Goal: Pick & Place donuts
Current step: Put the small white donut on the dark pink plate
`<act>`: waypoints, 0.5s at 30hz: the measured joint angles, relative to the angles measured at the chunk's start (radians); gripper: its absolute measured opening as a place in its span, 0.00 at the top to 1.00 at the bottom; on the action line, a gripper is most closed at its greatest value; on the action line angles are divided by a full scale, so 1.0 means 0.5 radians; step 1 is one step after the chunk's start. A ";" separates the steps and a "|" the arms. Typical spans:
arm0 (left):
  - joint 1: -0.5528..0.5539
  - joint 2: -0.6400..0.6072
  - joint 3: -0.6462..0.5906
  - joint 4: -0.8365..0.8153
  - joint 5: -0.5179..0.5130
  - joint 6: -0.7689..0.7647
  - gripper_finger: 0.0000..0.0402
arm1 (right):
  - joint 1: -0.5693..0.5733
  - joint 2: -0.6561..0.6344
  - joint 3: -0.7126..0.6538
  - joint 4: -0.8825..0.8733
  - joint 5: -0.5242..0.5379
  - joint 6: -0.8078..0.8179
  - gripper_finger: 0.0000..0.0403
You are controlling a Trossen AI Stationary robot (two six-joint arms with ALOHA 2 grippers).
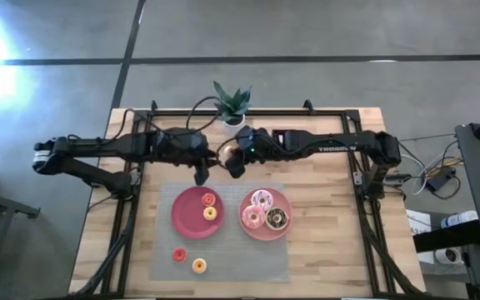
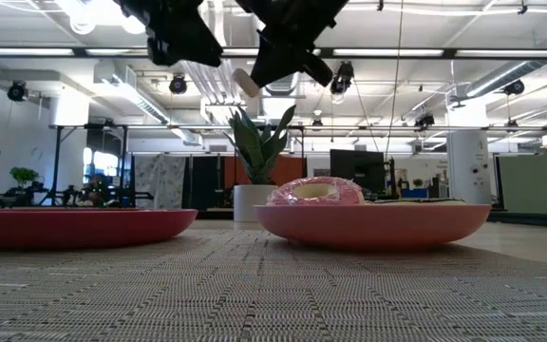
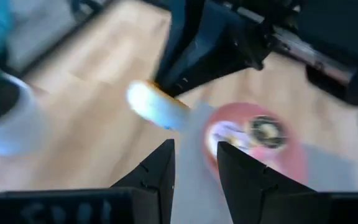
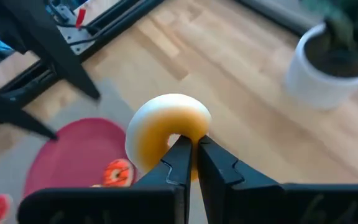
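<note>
My right gripper (image 1: pixel 233 162) hangs above the table's far middle, shut on a pale yellow donut (image 4: pixel 166 127), which also shows in the low view as a pale donut (image 2: pixel 245 83). My left gripper (image 1: pixel 200 175) hovers open just left of it, touching nothing. The red plate (image 1: pixel 188 218) holds a small red donut (image 1: pixel 208 200) and a yellow one (image 1: pixel 210 213). On the pink plate (image 1: pixel 265 233) lie a striped donut (image 1: pixel 262 198), a pink donut (image 1: pixel 252 218) and a chocolate donut (image 1: pixel 277 218). Two small donuts, red (image 1: pixel 178 254) and orange (image 1: pixel 198 266), lie on the mat. My right gripper pinches the donut's ring band (image 4: pixel 178 163) between its two fingers, beside the hole. The fingers (image 4: pixel 180 155) slant down from the table's right side. The donut is lifted clear, well above the mat and plates, standing on edge at the fingertips.
A potted plant (image 1: pixel 232 104) in a white pot stands at the far edge, close behind both grippers. A grey woven mat (image 1: pixel 223 258) lies under the plates. A dark metal frame (image 1: pixel 365 208) runs along the table's sides. Bare wood shows right of the pink plate.
</note>
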 joint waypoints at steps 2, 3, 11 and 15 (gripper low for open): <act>0.012 0.002 0.000 0.046 0.103 -0.111 0.77 | 0.033 0.000 0.016 0.001 0.133 -0.110 0.97; 0.016 0.000 0.000 0.076 0.120 -0.155 0.77 | 0.054 0.000 0.023 0.006 0.214 -0.171 0.97; 0.094 -0.075 0.000 0.178 0.097 -0.406 0.77 | 0.232 0.001 0.071 0.030 1.017 -0.563 0.97; 0.141 -0.091 -0.001 0.261 0.053 -0.478 0.77 | 0.301 0.001 0.077 0.043 1.259 -0.743 0.97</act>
